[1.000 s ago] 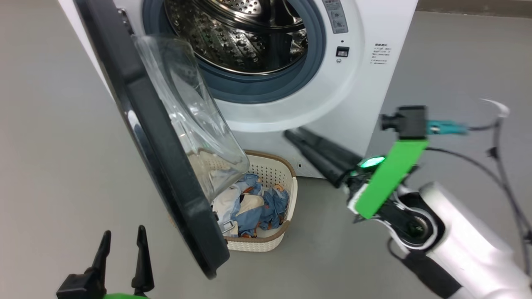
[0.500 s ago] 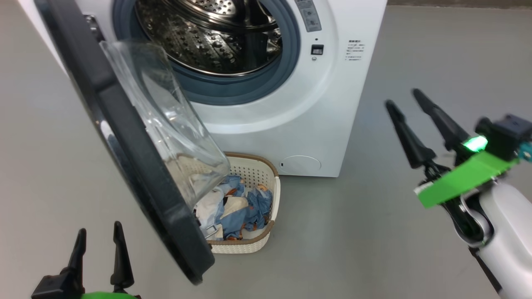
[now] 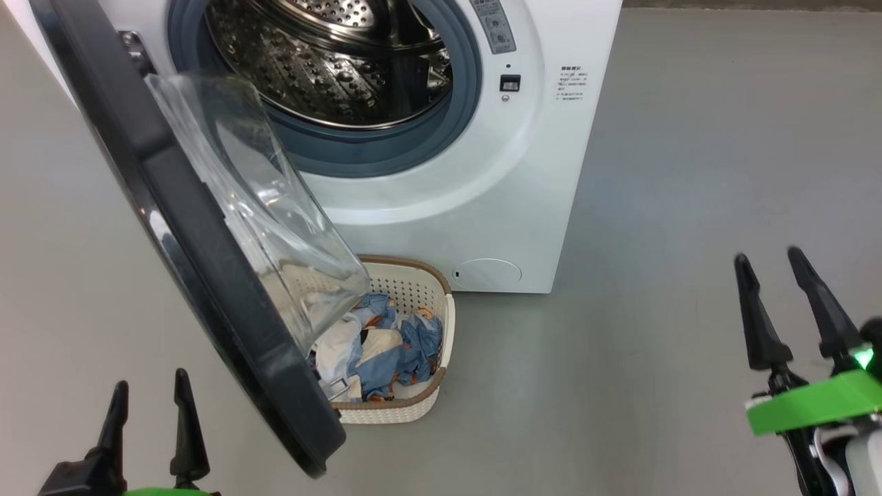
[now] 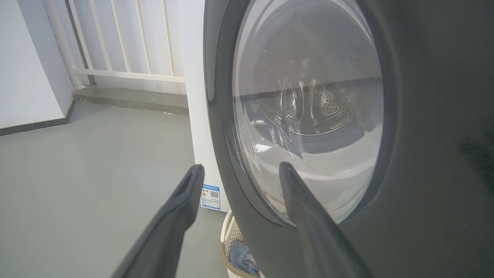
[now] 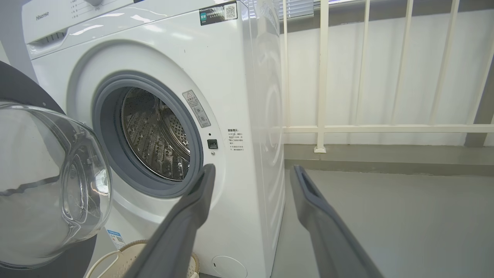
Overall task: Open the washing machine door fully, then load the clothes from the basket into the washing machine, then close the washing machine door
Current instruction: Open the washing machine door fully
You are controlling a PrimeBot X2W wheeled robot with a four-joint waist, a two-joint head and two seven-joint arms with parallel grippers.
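Clothes (image 3: 386,351) lie heaped in the basket (image 3: 442,358), which sits on the floor (image 3: 620,386) just in front of the washing machine (image 3: 496,207), partly beneath the washing machine door (image 3: 180,234), which stands open. The left gripper (image 3: 150,382) hangs beside the door's lower edge, fingers apart and empty. The right gripper (image 3: 767,257) hovers over the floor, well apart from the machine, likewise spread and empty.

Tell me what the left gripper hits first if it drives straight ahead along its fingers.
Most likely the washing machine door: the left gripper points at its outer face, near where black rim meets glass. The gap is hard to judge.
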